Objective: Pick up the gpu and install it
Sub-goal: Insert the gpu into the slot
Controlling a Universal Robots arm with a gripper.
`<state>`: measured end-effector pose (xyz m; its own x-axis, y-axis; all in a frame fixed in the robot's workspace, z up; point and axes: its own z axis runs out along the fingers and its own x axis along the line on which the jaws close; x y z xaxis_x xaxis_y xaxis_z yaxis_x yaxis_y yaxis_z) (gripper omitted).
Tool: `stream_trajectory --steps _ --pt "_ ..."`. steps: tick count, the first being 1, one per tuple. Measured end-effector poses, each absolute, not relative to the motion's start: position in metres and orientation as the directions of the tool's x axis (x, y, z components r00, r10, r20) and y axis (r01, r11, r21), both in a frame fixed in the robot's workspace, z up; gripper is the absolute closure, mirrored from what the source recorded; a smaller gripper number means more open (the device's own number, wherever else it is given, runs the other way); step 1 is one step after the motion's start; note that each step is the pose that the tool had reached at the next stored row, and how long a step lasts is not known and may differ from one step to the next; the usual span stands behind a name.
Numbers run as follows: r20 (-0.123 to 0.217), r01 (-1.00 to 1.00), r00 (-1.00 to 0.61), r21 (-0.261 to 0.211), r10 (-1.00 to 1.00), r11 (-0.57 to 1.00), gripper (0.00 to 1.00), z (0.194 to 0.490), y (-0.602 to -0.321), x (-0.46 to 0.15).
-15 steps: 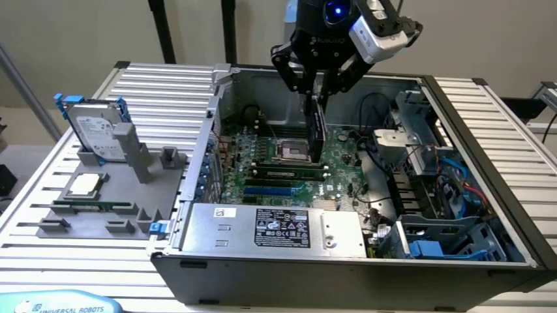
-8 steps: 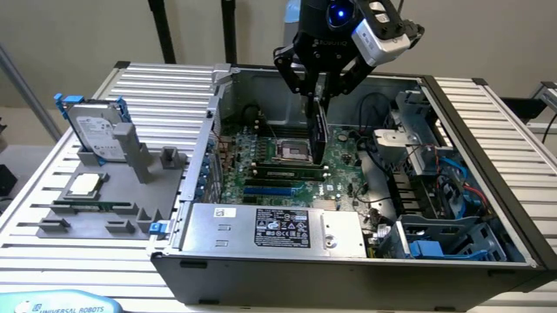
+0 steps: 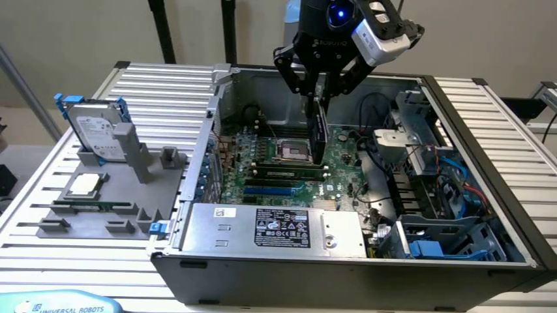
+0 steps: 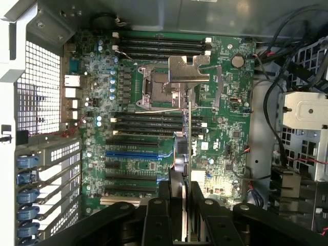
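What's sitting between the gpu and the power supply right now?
In the exterior view, the motherboard lies between the gpu and the power supply, with black slots and a blue slot.

Marking "UNIVERSAL ROBOTS": on the pale blue casing (image 3: 61,302) at the exterior view's lower left edge.
Marking "ROBOTIQ": on the black body of the gripper (image 3: 319,91).
Black label (image 3: 283,228) on the silver power supply (image 3: 213,236): print and symbols not legible.

Even, fairly bright light; soft shadows, mild glare.
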<state>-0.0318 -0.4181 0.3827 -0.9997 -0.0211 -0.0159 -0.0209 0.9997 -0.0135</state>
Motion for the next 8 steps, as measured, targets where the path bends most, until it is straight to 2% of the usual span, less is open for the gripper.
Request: stream_trajectory --steps 8 --pt "-0.016 -0.047 -0.999 -0.013 -0.047 0.999 0.73 0.3827 -0.418 -0.0324"
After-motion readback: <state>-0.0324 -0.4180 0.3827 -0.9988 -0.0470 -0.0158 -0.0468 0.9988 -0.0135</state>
